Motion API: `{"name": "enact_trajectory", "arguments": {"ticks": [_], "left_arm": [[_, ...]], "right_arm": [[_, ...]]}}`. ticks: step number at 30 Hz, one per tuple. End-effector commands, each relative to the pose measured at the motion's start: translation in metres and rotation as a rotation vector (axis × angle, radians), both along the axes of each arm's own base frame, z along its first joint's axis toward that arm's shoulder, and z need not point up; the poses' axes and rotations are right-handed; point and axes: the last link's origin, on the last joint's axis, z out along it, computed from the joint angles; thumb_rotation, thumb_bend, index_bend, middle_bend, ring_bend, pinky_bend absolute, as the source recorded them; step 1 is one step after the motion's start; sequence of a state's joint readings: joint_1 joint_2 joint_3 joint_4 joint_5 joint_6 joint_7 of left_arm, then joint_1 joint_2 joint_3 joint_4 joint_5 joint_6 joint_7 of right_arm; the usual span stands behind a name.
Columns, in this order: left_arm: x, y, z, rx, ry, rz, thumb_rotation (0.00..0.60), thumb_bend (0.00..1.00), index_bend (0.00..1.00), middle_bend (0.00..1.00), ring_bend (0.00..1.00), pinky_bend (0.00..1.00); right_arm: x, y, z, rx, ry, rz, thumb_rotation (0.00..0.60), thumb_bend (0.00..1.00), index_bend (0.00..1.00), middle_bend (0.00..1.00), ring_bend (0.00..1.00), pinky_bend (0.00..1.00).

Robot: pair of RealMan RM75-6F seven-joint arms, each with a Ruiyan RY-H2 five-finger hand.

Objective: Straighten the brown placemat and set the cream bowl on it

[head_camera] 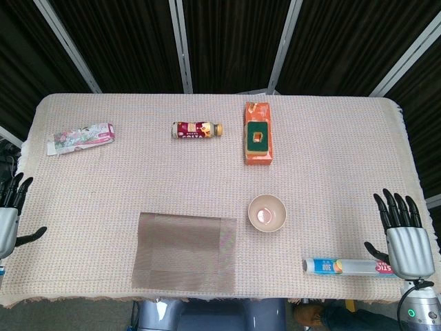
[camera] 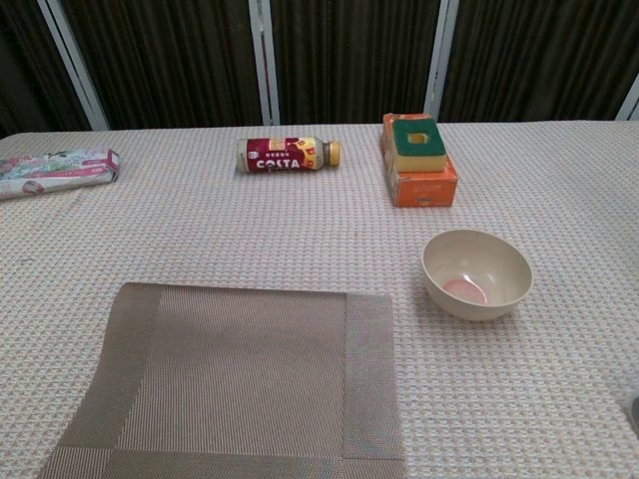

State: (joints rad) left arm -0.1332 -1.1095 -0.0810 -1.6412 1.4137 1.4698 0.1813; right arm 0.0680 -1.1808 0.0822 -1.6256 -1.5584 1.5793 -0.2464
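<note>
Woven tablecloth [head_camera: 331,179] is carrying the brown placemat [head_camera: 185,252] and, just right of it, the cream bowl [head_camera: 267,212].
Left hand [head_camera: 9,207] and right hand [head_camera: 403,231] are idling with fingers spread, holding nothing.

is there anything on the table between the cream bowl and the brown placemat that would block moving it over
Nothing visible does. The round cream bowl stands just right of the brown woven placemat, with only bare tablecloth between them. The red bottle and orange box lie farther back.
</note>
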Motion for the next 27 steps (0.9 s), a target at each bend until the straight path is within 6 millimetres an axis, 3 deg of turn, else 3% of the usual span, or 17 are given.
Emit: {"name": "enact_trajectory", "arguments": {"ticks": [1, 6, 11, 18, 23, 27], "left_arm": [[0.0, 0.0, 0.001, 0.0, -0.006, 0.002, 0.6, 0.0, 0.0, 0.0, 0.0, 0.0], [-0.001, 0.002, 0.002, 0.002, -0.012, 0.007, 0.6, 0.0, 0.0, 0.0, 0.0, 0.0], [0.002, 0.004, 0.004, 0.017, -0.017, -0.009, 0.6, 0.0, 0.0, 0.0, 0.0, 0.0], [0.005, 0.006, -0.001, 0.011, -0.001, -0.029, 0.6, 0.0, 0.0, 0.0, 0.0, 0.0], [0.003, 0.007, -0.004, 0.014, 0.01, -0.02, 0.6, 0.0, 0.0, 0.0, 0.0, 0.0], [0.001, 0.008, -0.006, 0.01, 0.022, -0.009, 0.6, 0.0, 0.0, 0.0, 0.0, 0.0]], "right_arm": [[0.0, 0.001, -0.001, 0.012, -0.001, -0.011, 0.6, 0.0, 0.0, 0.0, 0.0, 0.0], [0.005, 0.001, -0.009, 0.07, -0.032, -0.011, 0.6, 0.0, 0.0, 0.0, 0.0, 0.0], [0.023, -0.01, -0.028, 0.226, -0.062, 0.056, 0.6, 0.0, 0.0, 0.0, 0.0, 0.0], [0.07, -0.042, -0.078, 0.481, 0.033, 0.235, 0.6, 0.0, 0.04, 0.0, 0.0, 0.0], [0.09, -0.059, -0.112, 0.602, 0.054, 0.265, 0.6, 0.0, 0.12, 0.0, 0.0, 0.0], [0.095, -0.068, -0.129, 0.633, 0.098, 0.274, 0.6, 0.0, 0.18, 0.0, 0.0, 0.0]]}}
